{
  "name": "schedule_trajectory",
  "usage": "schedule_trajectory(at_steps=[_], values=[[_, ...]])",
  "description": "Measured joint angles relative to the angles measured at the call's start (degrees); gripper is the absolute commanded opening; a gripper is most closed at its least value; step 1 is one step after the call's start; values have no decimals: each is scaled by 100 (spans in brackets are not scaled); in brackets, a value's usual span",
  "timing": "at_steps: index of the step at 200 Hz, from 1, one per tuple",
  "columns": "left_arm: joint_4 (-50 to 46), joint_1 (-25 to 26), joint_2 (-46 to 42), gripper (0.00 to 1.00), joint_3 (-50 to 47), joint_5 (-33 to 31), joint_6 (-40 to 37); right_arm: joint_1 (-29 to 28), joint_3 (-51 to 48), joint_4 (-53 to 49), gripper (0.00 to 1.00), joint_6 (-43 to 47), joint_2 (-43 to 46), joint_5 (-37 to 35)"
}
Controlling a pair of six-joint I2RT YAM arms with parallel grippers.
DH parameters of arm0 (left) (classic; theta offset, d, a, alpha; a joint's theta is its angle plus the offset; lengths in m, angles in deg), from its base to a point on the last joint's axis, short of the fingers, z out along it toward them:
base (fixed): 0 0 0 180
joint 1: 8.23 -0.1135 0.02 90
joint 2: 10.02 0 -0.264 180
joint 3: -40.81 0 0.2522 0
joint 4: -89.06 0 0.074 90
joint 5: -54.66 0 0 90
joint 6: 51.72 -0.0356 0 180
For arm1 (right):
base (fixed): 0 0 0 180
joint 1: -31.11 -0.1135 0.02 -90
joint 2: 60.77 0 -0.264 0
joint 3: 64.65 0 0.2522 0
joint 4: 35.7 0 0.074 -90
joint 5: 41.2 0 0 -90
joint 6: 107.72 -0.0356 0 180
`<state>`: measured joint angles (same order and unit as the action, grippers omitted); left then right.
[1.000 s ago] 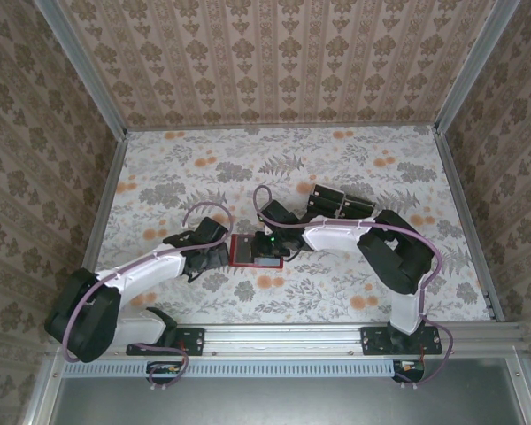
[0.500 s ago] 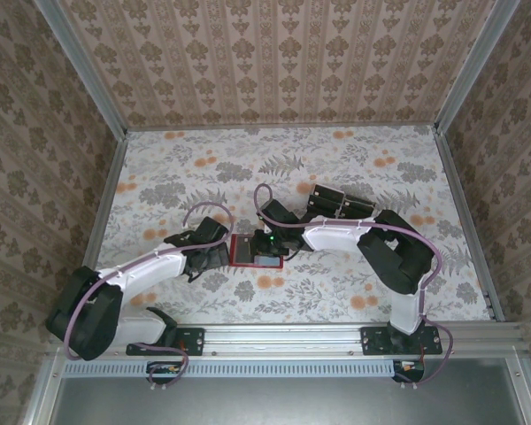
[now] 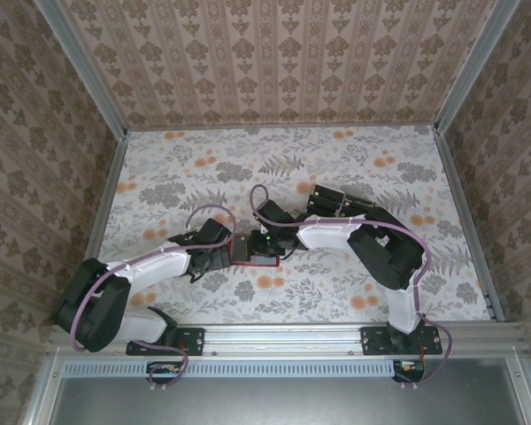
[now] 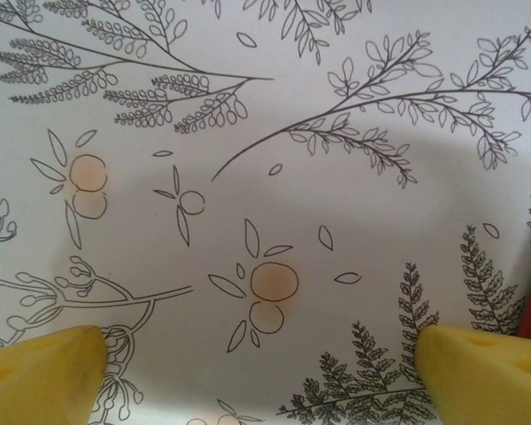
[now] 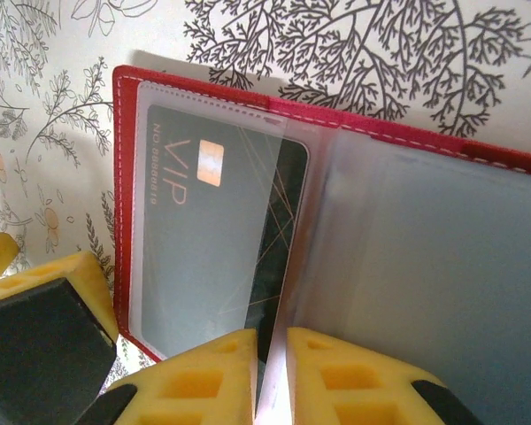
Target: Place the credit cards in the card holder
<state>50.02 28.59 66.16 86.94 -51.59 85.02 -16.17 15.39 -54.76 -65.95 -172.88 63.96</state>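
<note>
The card holder [image 5: 122, 186] is laid open on the flower-printed table [image 3: 336, 159], near its middle and between the two grippers. In the right wrist view its red stitched rim is seen around clear plastic pockets. One credit card [image 5: 203, 230] — dark, marked "VIP", with a small pale chip patch — is lodged in the left-hand pocket and is covered for most of its face by the cloudy plastic. A darker strip along its right side is left uncovered.

The right gripper [image 5: 272, 376] is drawn narrow. Its yellow fingers [image 5: 203, 376] are brought almost together, but a narrow gap is left open between them, at the holder's near edge. The right half of the holder is veiled by another clear sheet.

The left gripper [image 4: 261, 372] is spread wide and nothing is held in it. Its yellow fingertips [image 4: 44, 367] are seen far apart at the bottom corners of the left wrist view, low over bare printed cloth. A sliver of the red holder is caught at the right border of that view — just beside the right-hand fingertip, though contact cannot be judged.

Beyond the right forearm, a cluster of black rectangular pieces [image 3: 334, 202] is seen on the table, too small to be told apart.
</note>
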Motion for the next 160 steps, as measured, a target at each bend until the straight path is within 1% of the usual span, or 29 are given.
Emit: schedule_trajectory(at_steps=[55, 87, 119, 130, 140, 160], values=[[72, 162, 83, 100, -2, -114, 129, -35, 179, 0, 16, 4, -153, 136], [90, 341, 101, 100, -13, -234, 289, -66, 339, -17, 16, 28, -262, 179], [-59, 442, -122, 100, -17, -166, 389, -59, 343, -81, 16, 101, -262, 177], [-129, 374, -284, 100, -7, -105, 378, -59, 343, -85, 16, 153, -262, 179], [-199, 210, -435, 100, 37, -68, 328, -59, 343, -90, 15, 179, -262, 179], [-278, -271, -551, 100, 254, -7, 111, -59, 343, -90, 15, 227, -262, 190]])
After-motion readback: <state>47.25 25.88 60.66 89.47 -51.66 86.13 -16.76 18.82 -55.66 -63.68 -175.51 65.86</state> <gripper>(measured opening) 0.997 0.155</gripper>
